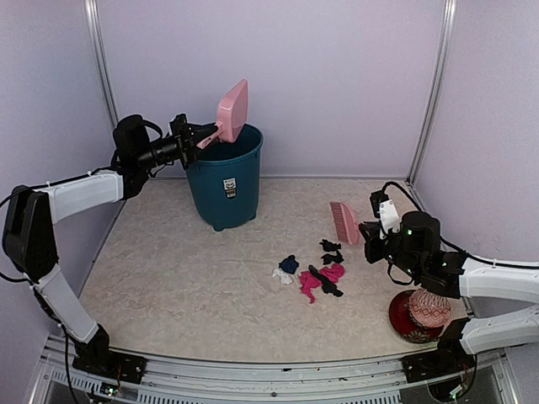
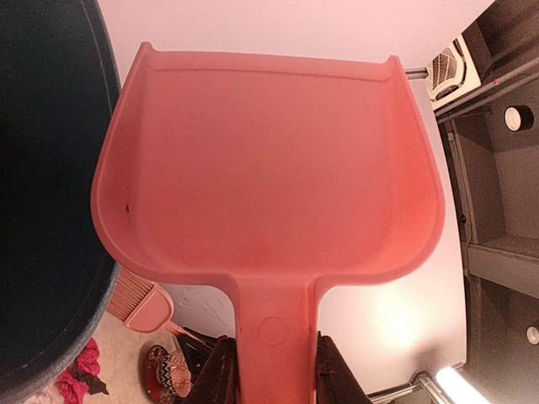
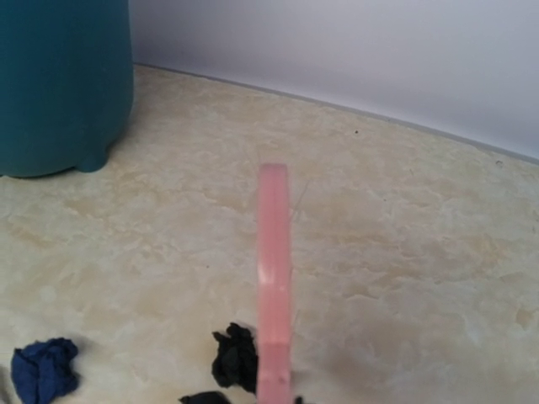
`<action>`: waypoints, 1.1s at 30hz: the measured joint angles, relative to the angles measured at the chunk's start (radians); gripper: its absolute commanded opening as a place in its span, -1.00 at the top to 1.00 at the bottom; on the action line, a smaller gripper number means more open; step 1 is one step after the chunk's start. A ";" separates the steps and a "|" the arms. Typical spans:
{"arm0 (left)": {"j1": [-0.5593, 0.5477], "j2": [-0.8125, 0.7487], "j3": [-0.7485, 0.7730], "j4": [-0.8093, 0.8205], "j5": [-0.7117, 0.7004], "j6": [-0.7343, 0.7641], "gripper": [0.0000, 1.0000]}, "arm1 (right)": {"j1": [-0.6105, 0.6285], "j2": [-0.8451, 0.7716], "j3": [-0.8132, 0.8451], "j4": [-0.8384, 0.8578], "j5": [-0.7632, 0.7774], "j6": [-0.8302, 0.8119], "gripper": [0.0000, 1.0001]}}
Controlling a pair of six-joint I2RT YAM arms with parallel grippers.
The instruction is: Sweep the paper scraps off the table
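Paper scraps (image 1: 313, 273) lie in a bunch on the table (image 1: 185, 278), just left of the right pincer (image 1: 368, 231), which holds the pink brush (image 1: 344, 222). The left pincer (image 1: 195, 136) is squeezed on the pink dustpan (image 1: 232, 111) handle, holding it up above the teal bin (image 1: 226, 181).

Pink dustpan (image 1: 232, 110) tilted above teal bin (image 1: 226, 181) rim, rear L. Pink brush (image 1: 344, 222) R of ctr. Patterned ball (image 1: 429, 308) on red dish (image 1: 397, 318), front R.
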 measured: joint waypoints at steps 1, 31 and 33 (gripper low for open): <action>0.000 -0.002 -0.003 0.008 0.000 -0.010 1.00 | 0.000 0.000 0.000 -0.003 -0.001 0.006 1.00; -0.247 -0.401 0.034 -0.716 -0.319 0.798 1.00 | 0.056 0.155 0.132 0.006 -0.584 0.384 1.00; -0.303 -0.426 0.032 -0.764 -0.396 0.855 1.00 | 0.077 0.213 0.132 0.029 -0.610 0.441 1.00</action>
